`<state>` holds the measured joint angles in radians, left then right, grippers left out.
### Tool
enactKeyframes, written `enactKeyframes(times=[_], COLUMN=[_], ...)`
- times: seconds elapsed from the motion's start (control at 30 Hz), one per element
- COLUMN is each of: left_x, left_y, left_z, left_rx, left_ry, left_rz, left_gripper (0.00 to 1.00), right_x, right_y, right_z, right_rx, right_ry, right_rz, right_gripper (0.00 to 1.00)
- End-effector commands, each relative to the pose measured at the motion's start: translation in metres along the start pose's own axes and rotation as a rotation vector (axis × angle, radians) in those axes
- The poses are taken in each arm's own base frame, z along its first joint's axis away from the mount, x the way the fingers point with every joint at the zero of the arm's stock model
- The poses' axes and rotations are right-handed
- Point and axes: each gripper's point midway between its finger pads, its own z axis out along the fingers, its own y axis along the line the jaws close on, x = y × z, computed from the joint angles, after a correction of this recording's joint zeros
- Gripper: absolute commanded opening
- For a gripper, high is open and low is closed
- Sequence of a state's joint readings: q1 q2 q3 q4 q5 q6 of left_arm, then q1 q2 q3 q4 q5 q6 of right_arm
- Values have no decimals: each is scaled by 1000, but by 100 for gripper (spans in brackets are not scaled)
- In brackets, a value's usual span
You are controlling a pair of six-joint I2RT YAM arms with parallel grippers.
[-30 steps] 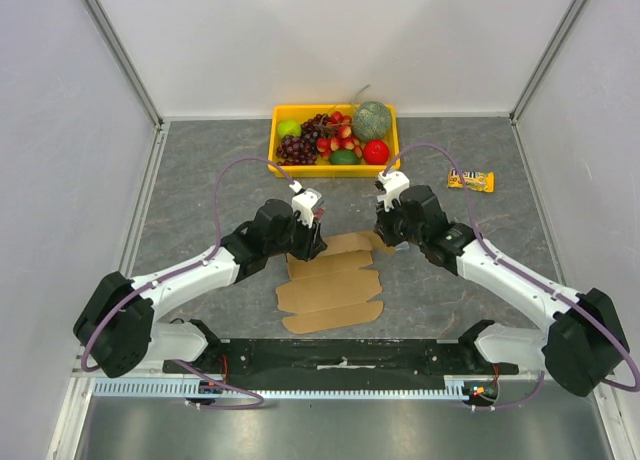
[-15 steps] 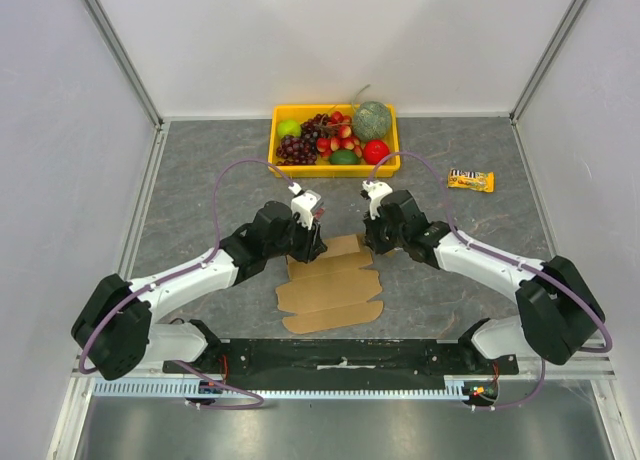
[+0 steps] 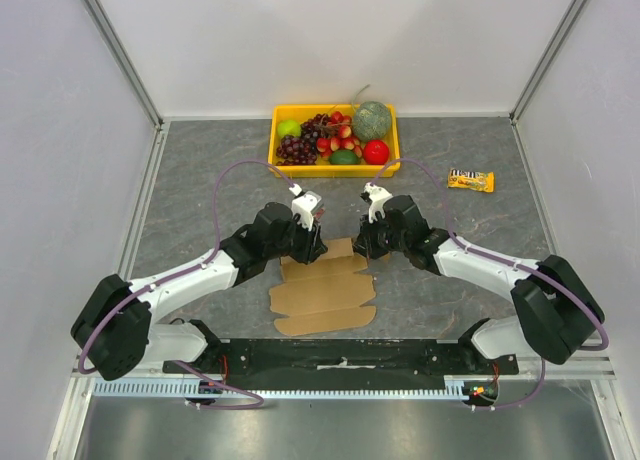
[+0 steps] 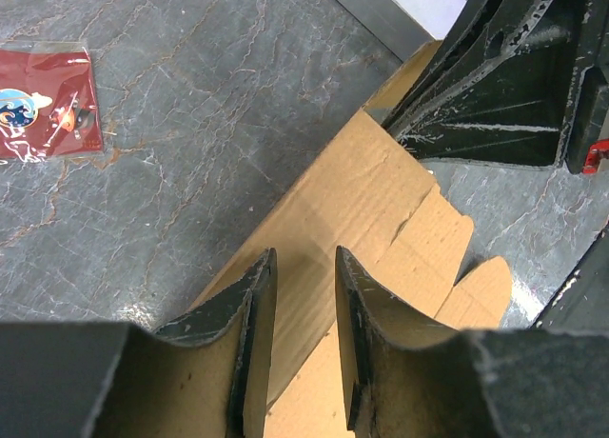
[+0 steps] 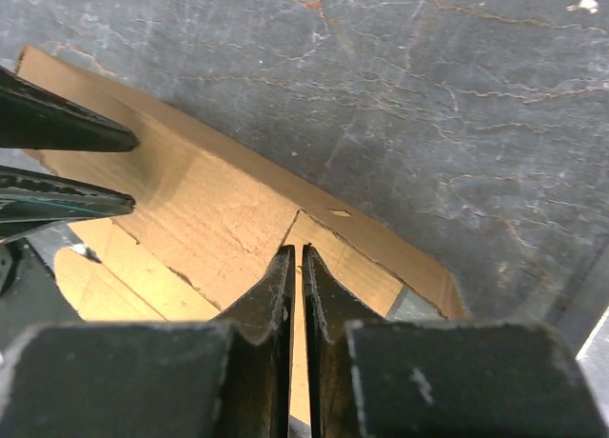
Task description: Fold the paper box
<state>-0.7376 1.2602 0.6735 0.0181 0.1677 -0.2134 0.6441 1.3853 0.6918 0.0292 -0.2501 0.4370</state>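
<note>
**A:** What does the overhead view show?

**B:** One paper box (image 3: 322, 295), a partly folded brown die-cut sheet, lies on the grey table (image 3: 200, 180) just ahead of the arms. The left gripper (image 3: 314, 250) and right gripper (image 3: 362, 250) meet at its far edge. Beyond them are one yellow fruit tray (image 3: 273, 130) and one snack bar (image 3: 470, 180).

**A:** And the left wrist view?

**B:** The left gripper's fingers (image 4: 257, 324) stand partly spread. Cardboard shows in the gap, but I cannot tell whether they touch it. One red packet (image 4: 43, 100) lies well apart.

**A:** The right wrist view?

**B:** The right gripper's fingers (image 5: 281, 295) are pressed almost together, holding nothing, with their tips at a far flap of the paper box (image 5: 219, 209) beside its notch.

**A:** What could go wrong?

**B:** With the right gripper pinching nothing, its push may drag the whole sheet instead of creasing it. It could also tear the flap at the notch.
</note>
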Motion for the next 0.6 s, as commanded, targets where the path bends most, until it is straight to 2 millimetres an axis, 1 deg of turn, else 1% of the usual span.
enactKeyframes(times=[0.0,0.23,0.33,0.47,0.57], left_x=[-3,-2,0,1,1], left_y=[-7,-10,-11,-11,-11], left_z=[0,1,1,0,0], left_rx=[19,24,26,24,24], left_ry=[-16,-15,-11,-12,-12], left_rz=[-24,-23,-21,-20,-23], left_gripper=[37,36,36,36,36], right_x=[-14,-7,-1,7,16], right_y=[22,6,0,-21,-42], right_z=[2,0,-3,-11,-19], right_rx=[-111,-79,-58,64,181], right_ry=[-52,-43,-34,-4,23], right_rz=[51,122,118,72,43], right_gripper=[12,15,18,20,22])
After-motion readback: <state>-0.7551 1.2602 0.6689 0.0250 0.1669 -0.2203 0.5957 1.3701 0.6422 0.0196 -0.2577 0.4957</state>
